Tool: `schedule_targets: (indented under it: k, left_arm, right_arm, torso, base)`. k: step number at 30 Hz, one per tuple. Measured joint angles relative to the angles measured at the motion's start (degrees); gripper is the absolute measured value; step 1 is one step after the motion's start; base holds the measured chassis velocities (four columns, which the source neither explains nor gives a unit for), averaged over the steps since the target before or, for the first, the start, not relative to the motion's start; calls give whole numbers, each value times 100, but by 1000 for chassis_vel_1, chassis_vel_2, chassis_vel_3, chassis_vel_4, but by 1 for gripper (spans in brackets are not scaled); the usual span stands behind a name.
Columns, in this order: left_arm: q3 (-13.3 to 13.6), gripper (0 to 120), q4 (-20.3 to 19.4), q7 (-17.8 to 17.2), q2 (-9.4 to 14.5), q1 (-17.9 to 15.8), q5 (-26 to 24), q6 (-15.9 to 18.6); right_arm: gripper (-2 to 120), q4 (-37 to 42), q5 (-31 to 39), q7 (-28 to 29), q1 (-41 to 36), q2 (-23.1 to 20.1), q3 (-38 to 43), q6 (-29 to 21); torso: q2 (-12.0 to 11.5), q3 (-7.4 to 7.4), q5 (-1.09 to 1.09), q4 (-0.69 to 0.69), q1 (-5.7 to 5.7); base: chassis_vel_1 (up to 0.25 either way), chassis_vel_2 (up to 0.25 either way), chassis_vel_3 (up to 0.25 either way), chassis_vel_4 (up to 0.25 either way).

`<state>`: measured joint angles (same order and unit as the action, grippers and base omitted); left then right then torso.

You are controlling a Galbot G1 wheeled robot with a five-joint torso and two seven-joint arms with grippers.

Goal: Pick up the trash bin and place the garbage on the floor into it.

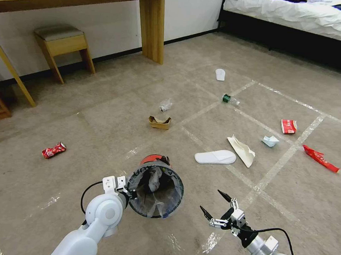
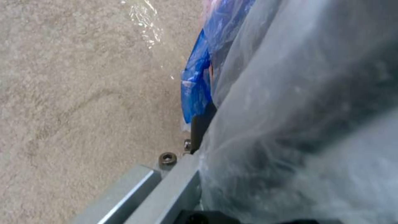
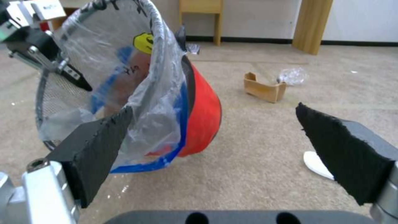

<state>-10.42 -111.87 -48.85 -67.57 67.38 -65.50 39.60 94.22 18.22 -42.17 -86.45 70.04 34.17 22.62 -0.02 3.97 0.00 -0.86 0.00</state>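
The left gripper [image 1: 132, 193] sits in the lower centre of the head view, pinching the rim of the trash bin [image 1: 156, 188], which it holds tilted with the mouth turned toward us and the red base pointing away. The right gripper [image 1: 216, 204] hangs in the lower right of that frame, its two black fingers spread wide with nothing between them.

From the head camera we get the layout of the garbage on the carpet floor [image 1: 101, 131]: a crushed red can [image 1: 54, 150] at mid left, a brown cardboard piece [image 1: 159, 122] near the centre with a crumpled clear plastic bottle [image 1: 165, 104] just above it, a white slipper [image 1: 215, 156] beside a torn white paper [image 1: 241, 150], a green-labelled bottle [image 1: 230, 100], a second slipper [image 1: 220, 74] higher up, and two red wrappers [image 1: 288, 126] [image 1: 321, 158] at the right.

The right wrist view gives what the head view lacks: the bin's red side [image 3: 203, 115], the blue edge of its liner [image 3: 141, 166], and a yellow mark inside the bag. There the left gripper's dark finger [image 3: 76, 79] lies at the upper left, over the rim.

In the left wrist view the clear bag [image 2: 298, 118] lies pressed against the lens, with a fold of blue plastic [image 2: 195, 90] against the carpet; we cannot make out that gripper's fingertips there. What lies inside the bin is hard to read through the crumpled plastic. The bed [image 1: 297, 12] is cut off at the upper right.
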Motion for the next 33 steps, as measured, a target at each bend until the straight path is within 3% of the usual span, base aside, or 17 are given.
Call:
schedule_targets:
  k: [11,26,33]
  left_arm:
    - [-38,0,-82,-23,21,-24,-54,-8]
    - [-35,0,-85,-42,-7,0,3,38]
    - [-26,0,-46,-54,-21,-23,5,52]
  right_arm:
    - [100,-12,183,-118,19,21,24,-106]
    - [100,-36,183,164,37,-7,-42,-6]
    - [100,-68,213,180,46,-18,-64,50]
  torso:
    - [0,10,-1,0,0]
    - [0,18,0,0,0]
    - [0,18,0,0,0]
  base:
    - [-87,58,87,-57]
    - [-261,193,272,-193]
    - [-47,48,35,-30]
